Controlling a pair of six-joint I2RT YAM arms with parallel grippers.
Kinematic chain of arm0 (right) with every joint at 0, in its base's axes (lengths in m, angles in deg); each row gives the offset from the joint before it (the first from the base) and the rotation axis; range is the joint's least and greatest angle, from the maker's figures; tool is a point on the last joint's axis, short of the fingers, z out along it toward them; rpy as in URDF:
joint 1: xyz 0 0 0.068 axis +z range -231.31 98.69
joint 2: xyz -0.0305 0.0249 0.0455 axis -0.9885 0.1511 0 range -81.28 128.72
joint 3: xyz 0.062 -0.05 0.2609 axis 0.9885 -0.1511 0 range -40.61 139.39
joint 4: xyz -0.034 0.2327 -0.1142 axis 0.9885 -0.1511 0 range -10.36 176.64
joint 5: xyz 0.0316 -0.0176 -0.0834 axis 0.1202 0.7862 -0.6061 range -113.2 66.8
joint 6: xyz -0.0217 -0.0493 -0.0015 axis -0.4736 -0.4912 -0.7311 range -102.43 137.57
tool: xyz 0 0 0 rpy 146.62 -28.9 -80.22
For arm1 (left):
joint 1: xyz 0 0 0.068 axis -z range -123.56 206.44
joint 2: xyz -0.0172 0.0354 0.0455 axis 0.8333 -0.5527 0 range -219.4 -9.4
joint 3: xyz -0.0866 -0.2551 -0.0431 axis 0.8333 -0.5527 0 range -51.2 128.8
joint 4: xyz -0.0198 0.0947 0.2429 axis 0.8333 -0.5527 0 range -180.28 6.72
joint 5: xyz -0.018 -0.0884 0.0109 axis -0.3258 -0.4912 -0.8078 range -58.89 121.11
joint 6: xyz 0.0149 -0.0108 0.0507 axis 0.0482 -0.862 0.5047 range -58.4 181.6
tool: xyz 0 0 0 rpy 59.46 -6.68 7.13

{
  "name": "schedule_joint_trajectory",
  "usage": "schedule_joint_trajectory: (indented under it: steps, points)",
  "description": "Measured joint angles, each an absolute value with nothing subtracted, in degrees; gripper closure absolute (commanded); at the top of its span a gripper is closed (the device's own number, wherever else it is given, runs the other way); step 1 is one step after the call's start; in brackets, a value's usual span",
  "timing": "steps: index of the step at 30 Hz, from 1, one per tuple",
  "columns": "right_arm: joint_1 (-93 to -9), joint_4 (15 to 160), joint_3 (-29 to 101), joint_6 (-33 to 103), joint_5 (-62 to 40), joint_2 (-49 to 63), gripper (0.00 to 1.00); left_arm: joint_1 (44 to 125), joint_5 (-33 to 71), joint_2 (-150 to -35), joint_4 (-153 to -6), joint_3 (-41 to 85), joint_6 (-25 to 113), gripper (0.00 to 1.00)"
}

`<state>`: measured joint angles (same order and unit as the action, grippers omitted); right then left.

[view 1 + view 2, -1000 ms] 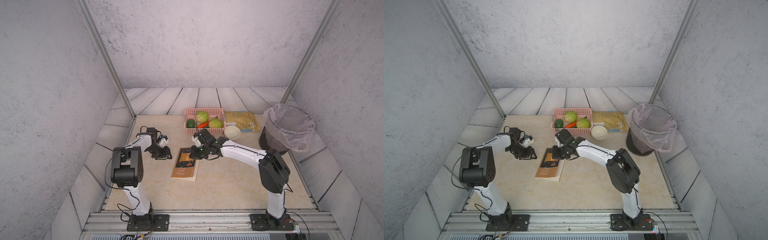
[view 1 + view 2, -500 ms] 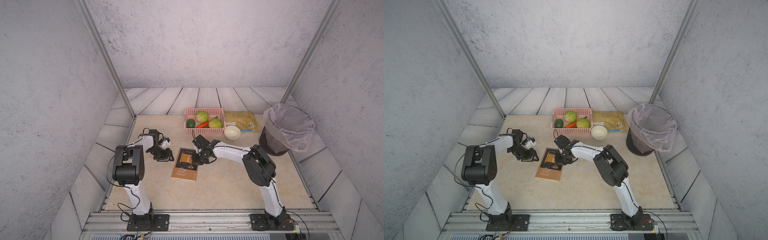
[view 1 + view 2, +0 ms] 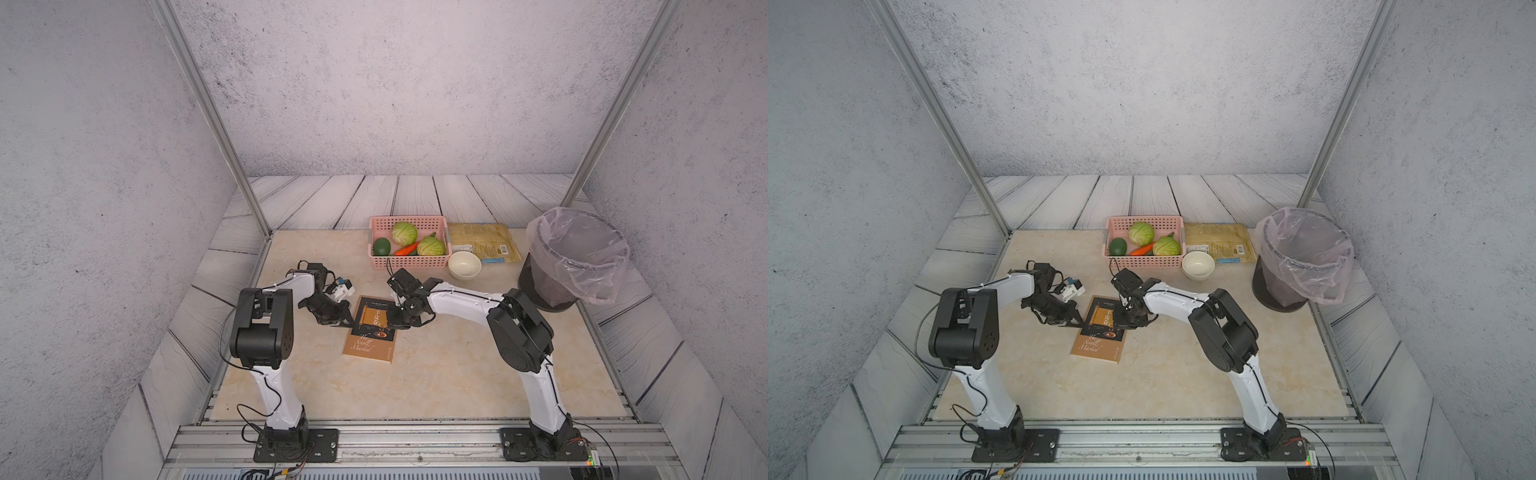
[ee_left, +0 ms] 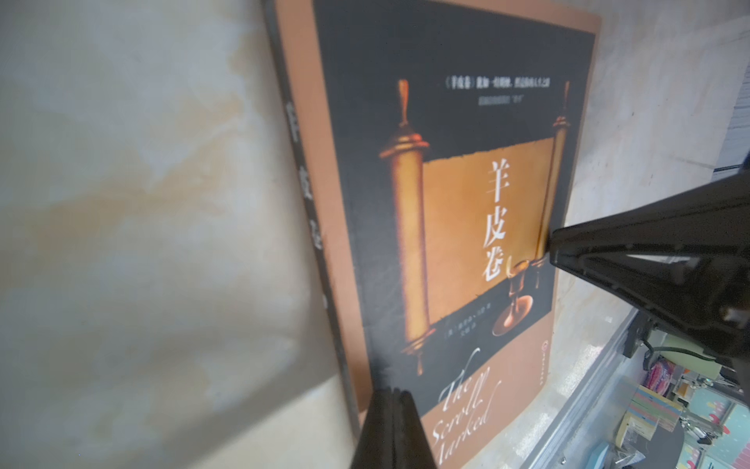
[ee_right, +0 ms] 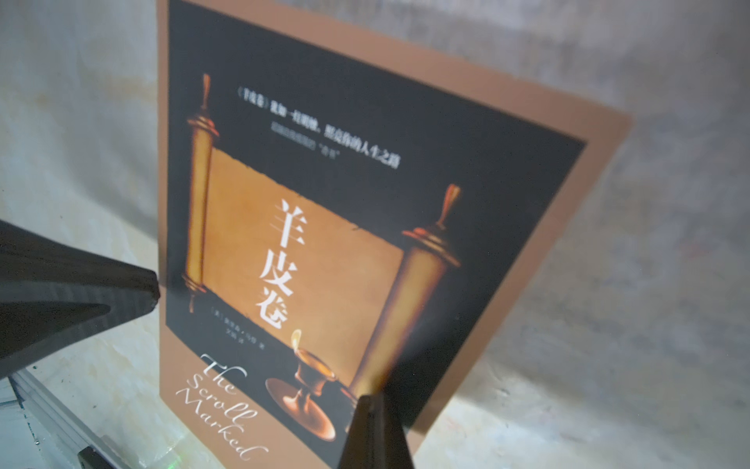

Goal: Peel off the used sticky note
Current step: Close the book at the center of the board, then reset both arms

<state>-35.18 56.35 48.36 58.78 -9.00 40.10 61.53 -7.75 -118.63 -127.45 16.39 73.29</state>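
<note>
A brown and black book [image 3: 370, 345] titled "The Scroll Marked" lies flat on the table in both top views. No sticky note shows on its cover [image 4: 446, 101] or anywhere else; it is hidden or out of view. My left gripper [image 3: 351, 326] is shut, and its tip [image 4: 391, 392] rests at the book's spine edge most likely with a thin bit of it between the fingers. My right gripper [image 3: 392, 322] is shut too. Its tip [image 5: 371, 398] is down on the cover near the opposite edge, by the scroll picture. Each wrist view shows the other gripper's closed tip against the book.
A pink basket [image 3: 409, 262] of vegetables stands behind the book. A white bowl [image 3: 464, 264] and a flat food packet [image 3: 482, 241] lie beside the basket. A bin lined with a plastic bag [image 3: 573, 257] stands at the right edge.
My left gripper has closed and moved right to the book's spine edge. The right gripper has come down onto the cover, its elbow swinging toward the middle.
</note>
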Motion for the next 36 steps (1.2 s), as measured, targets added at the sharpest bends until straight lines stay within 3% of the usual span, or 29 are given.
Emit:
schedule_joint_trajectory:
  steps: [15, 22, 25, 29, 33, 34, 36]
  points:
    - [-36.9, 53.3, 46.4, 56.2, -12.4, 38.7, 1.00, 64.9, -14.1, -119.8, -128.6, 16.4, 75.6, 1.00]
    - [-37.0, 55.0, 33.9, 50.6, -16.1, 18.3, 0.99, 63.5, -8.2, -104.7, -128.3, 14.5, 75.6, 0.99]
    - [-37.2, 55.7, 30.3, 47.4, -19.0, 6.2, 0.97, 62.1, -4.8, -95.4, -128.1, 14.5, 75.3, 0.87]
    - [-38.2, 53.4, 24.6, 44.3, -28.4, -9.3, 0.94, 59.2, 1.0, -85.2, -125.1, 12.7, 72.6, 0.50]
    - [-39.1, 52.5, 18.0, 42.1, -43.4, -20.2, 0.73, 55.2, 5.7, -79.5, -115.8, 4.9, 68.7, 0.07]
    - [-39.5, 52.6, 16.0, 41.5, -47.6, -22.7, 0.66, 54.1, 6.8, -78.5, -112.3, 1.9, 67.5, 0.01]
    - [-40.9, 53.1, 12.5, 40.3, -54.4, -26.2, 0.54, 52.7, 9.2, -77.3, -105.2, -3.8, 65.7, 0.02]
